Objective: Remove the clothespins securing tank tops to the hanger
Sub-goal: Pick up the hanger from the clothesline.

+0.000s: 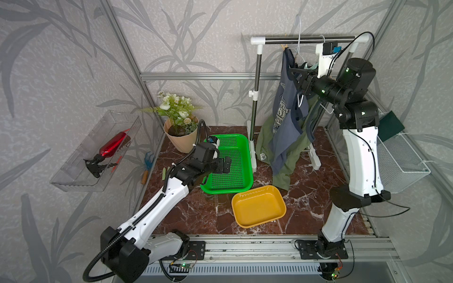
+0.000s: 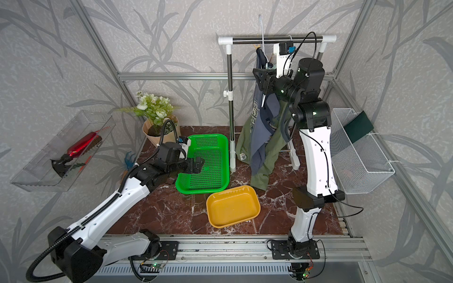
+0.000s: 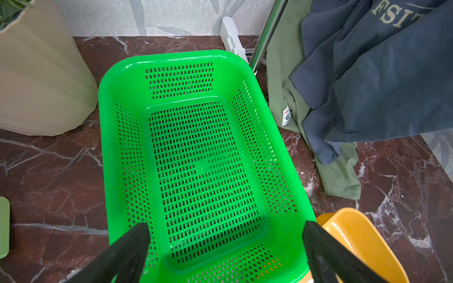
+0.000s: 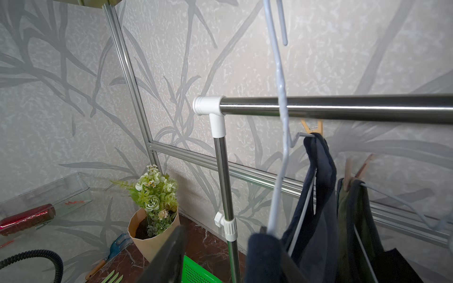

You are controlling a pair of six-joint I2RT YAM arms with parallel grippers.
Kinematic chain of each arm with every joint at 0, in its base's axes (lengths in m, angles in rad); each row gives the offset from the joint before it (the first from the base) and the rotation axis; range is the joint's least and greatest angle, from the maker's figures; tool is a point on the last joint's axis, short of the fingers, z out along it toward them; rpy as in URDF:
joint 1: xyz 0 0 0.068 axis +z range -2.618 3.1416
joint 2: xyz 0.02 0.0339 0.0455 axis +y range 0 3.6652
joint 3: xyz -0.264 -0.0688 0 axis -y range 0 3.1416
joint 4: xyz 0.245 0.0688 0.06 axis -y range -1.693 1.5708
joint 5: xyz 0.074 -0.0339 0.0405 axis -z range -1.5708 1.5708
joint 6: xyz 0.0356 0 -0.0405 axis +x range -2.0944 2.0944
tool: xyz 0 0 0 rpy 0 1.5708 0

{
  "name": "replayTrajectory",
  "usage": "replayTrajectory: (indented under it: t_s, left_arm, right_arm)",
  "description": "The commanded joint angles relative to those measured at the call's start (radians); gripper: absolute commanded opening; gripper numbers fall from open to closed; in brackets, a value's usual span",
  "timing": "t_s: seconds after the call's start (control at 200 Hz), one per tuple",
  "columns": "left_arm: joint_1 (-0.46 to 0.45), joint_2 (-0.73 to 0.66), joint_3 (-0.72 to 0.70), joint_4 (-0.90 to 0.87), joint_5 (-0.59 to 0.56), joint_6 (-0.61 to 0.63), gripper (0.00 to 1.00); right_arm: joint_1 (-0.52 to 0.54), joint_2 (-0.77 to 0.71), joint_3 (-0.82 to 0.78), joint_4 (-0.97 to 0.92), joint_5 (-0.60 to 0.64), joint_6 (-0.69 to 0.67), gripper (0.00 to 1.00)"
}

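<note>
**Bimanual cell, seen from above and from both wrists.** The left gripper [image 1: 227, 164] hovers low over the green basket [image 1: 247, 152]. Its fingers [image 3: 132, 245] are spread wide with nothing between them. The right gripper [image 1: 295, 80] is raised to the top of the clothes rack [image 1: 256, 80], just beneath the steel rail [image 4: 355, 107]. In the right wrist view its fingers [image 4: 169, 254] stand partly apart with a fold of dark blue cloth held between them. The tank tops hang on the rack below the rail, the slate-blue tank top [image 1: 285, 115] over the olive tank top [image 1: 284, 171]. Both hems reach down to the marble bench [image 1: 196, 215] beside the basket. A white wire hanger [image 4: 278, 80] crosses the rail, steeply tilted. Two clothespins can be made out, both clipped to the garments. A yellow-tan clothespin [image 4: 312, 127] grips the slate-blue strap at the hanger's tip, just under the rail. A pale tan clothespin [image 4: 350, 175] grips the navy-trimmed olive strap beside it. A yellow tub [image 1: 259, 208] sits on the bench just beside the basket's near corner, and a potted plant [image 1: 180, 137] stands at its far corner.
</note>
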Motion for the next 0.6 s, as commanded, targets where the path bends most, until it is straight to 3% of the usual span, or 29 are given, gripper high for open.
replayTrajectory:
  t_s: [0.0, 0.315, 0.495, 0.595]
  left_arm:
    - [-0.001, -0.019, -0.008, -0.014, -0.001, -0.01, 0.99]
    - [-0.001, -0.023, -0.019, -0.015, -0.007, -0.006, 0.99]
    - [-0.002, -0.023, -0.022, -0.012, -0.008, -0.006, 0.99]
    - [-0.001, -0.017, -0.021, -0.012, -0.006, -0.003, 0.99]
  right_arm:
    - [-0.003, -0.027, -0.033, 0.018, 0.023, -0.035, 0.03]
    - [-0.003, -0.097, -0.244, 0.102, 0.022, -0.037, 0.03]
    - [-0.003, -0.215, -0.434, 0.236, -0.026, -0.034, 0.02]
    - [-0.01, -0.247, -0.459, 0.268, -0.026, -0.035, 0.0]
